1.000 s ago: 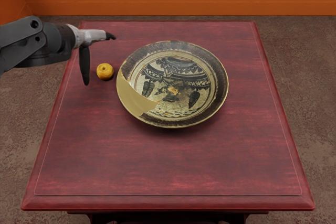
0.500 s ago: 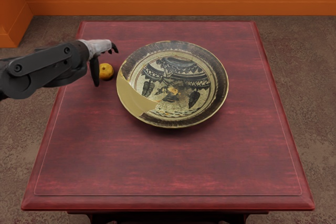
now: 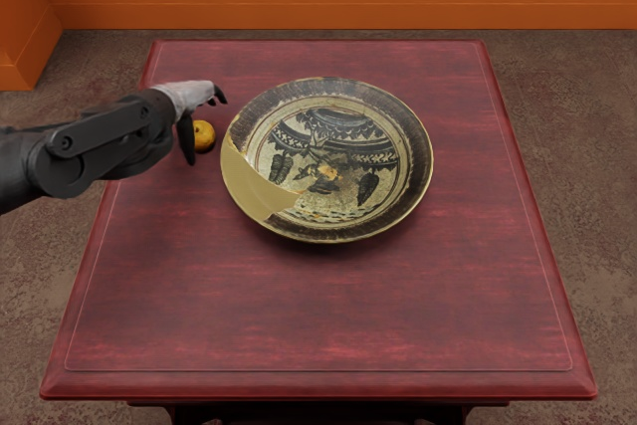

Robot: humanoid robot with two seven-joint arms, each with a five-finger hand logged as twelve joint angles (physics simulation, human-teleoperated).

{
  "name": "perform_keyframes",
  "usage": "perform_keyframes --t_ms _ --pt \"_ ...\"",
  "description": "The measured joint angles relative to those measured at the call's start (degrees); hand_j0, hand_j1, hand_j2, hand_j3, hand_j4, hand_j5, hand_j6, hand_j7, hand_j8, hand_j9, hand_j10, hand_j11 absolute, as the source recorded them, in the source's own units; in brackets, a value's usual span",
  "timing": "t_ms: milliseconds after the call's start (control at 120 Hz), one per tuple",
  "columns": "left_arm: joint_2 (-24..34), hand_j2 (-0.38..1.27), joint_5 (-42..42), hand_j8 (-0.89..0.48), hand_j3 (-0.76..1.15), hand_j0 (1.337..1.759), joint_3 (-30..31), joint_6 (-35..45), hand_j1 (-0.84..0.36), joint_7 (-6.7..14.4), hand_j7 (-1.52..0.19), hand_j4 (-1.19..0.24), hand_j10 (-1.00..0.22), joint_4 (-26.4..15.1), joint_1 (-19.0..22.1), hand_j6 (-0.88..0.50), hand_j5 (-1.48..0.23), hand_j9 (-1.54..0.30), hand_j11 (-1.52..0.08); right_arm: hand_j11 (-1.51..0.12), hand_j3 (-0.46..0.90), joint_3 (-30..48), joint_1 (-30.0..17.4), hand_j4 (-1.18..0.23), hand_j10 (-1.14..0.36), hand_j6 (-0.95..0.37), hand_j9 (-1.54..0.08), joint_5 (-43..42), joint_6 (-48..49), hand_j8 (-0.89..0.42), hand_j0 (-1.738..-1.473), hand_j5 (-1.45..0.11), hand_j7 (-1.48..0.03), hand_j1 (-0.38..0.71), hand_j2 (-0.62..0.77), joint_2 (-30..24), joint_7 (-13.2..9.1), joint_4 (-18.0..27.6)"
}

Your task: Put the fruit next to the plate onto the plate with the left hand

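A small yellow-orange fruit (image 3: 205, 134) lies on the red table just left of the plate (image 3: 396, 118), a wide dark dish with painted patterns and a gold patch on its left rim. My left hand (image 3: 195, 109) reaches in from the left and hovers over the fruit's left side. Its dark thumb hangs down right beside the fruit and partly covers it, while the other fingers (image 3: 215, 95) curl loosely above. The hand holds nothing.
The red wooden table (image 3: 318, 306) has a raised border all around. An orange wall runs along the back, with brown carpet around the table. My left forearm (image 3: 90, 146) crosses the table's left edge.
The left hand has moved right and slightly down, closing in on the fruit; the thumb now overlaps its left side. Fruit and plate have not moved.
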Motion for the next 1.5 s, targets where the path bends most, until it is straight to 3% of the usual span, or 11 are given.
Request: perform_keyframes --t_ms 250,975,1358,1500 --pt "0.1 0.05 0.0 -0.26 0.00 1.658 0.5 2.5 0.04 -0.1 -0.33 -0.26 -0.26 0.1 0.9 -0.26 -0.33 -0.33 -0.33 0.00 0.00 0.0 0.0 0.00 0.00 0.00 0.00 0.0 0.0 0.00 -1.658 0.00 0.00 -0.35 0.00 0.0 0.0 0.0" --pt "0.0 0.10 0.0 -0.47 0.00 1.658 2.9 7.7 -0.21 0.5 -0.60 -0.47 -0.47 0.1 2.0 -0.47 -0.60 -0.60 -0.60 0.00 0.00 0.0 -0.1 0.00 0.00 0.00 0.00 0.0 0.0 0.00 -1.658 0.00 0.00 -0.35 0.00 0.0 0.0 0.0" --pt "0.0 0.10 0.0 -0.53 0.00 1.652 4.0 7.7 -0.27 0.6 -0.74 -0.56 -0.53 0.7 2.0 -0.44 -0.69 -0.74 -0.74 0.00 0.00 0.0 -0.2 0.00 0.00 0.00 0.00 0.0 0.0 0.00 -1.658 0.00 0.00 -0.35 0.00 0.0 0.0 0.0" --pt "-0.1 0.22 -0.2 -0.55 0.00 1.652 4.3 7.5 -0.29 0.6 -0.77 -0.61 -0.56 1.7 2.0 -0.45 -0.72 -0.77 -0.77 0.00 0.00 0.0 -0.2 0.00 0.00 0.00 0.00 0.0 0.0 0.00 -1.658 0.00 0.00 -0.35 0.00 0.0 0.0 0.0"
